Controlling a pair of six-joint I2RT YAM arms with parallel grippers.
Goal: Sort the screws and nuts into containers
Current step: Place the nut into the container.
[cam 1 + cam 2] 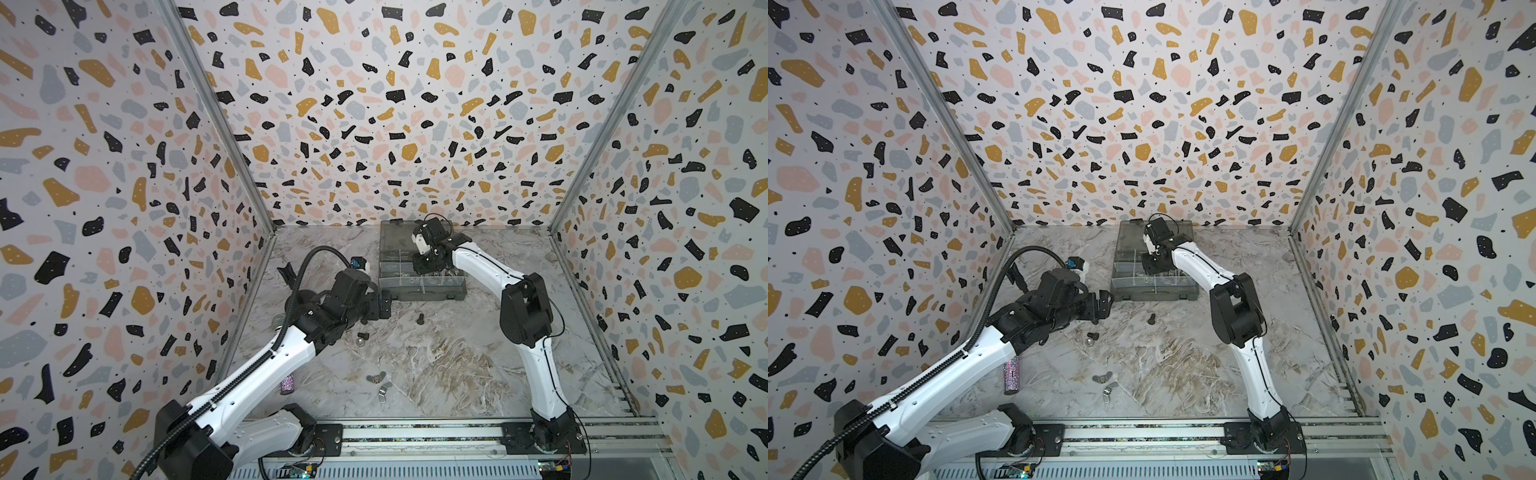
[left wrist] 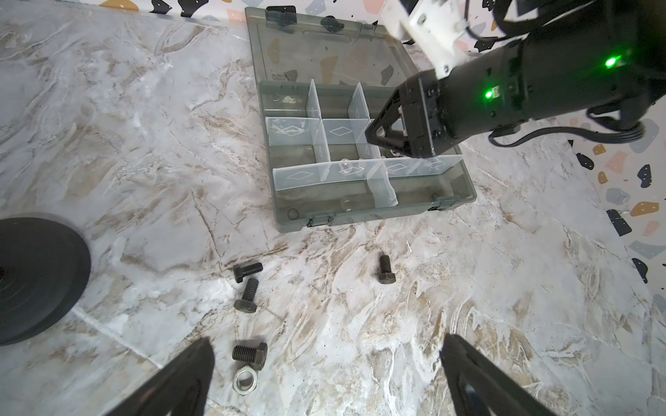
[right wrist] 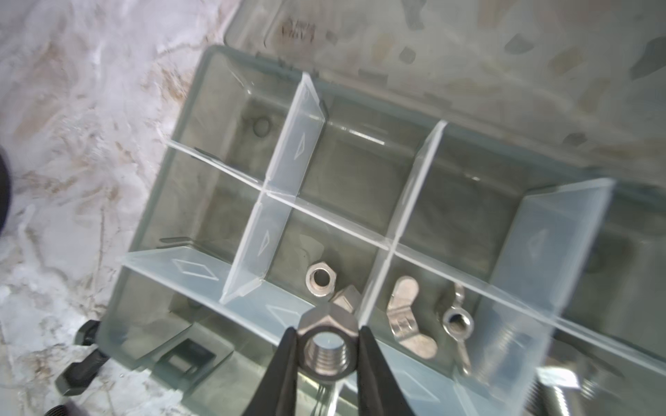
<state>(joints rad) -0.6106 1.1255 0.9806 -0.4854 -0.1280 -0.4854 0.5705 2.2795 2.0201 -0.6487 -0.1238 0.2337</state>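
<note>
Nut [image 3: 327,354], a small silver hex one that looks rigid, light and slippery, sits pinched across opposite flats by the nearly closed right gripper [image 3: 327,332] over the hex-nut compartment [image 3: 324,248] of the organizer box [image 3: 168,170], while the left gripper [image 2: 326,340] hangs wide open above loose black screws [image 2: 248,354]

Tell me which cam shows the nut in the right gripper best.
Right wrist: the hex nut fills the foreground, pinched in the right gripper, threads visible. Left wrist shows that gripper over the organizer box, nut not discernible. In both top views the nut is too small to make out.
</note>
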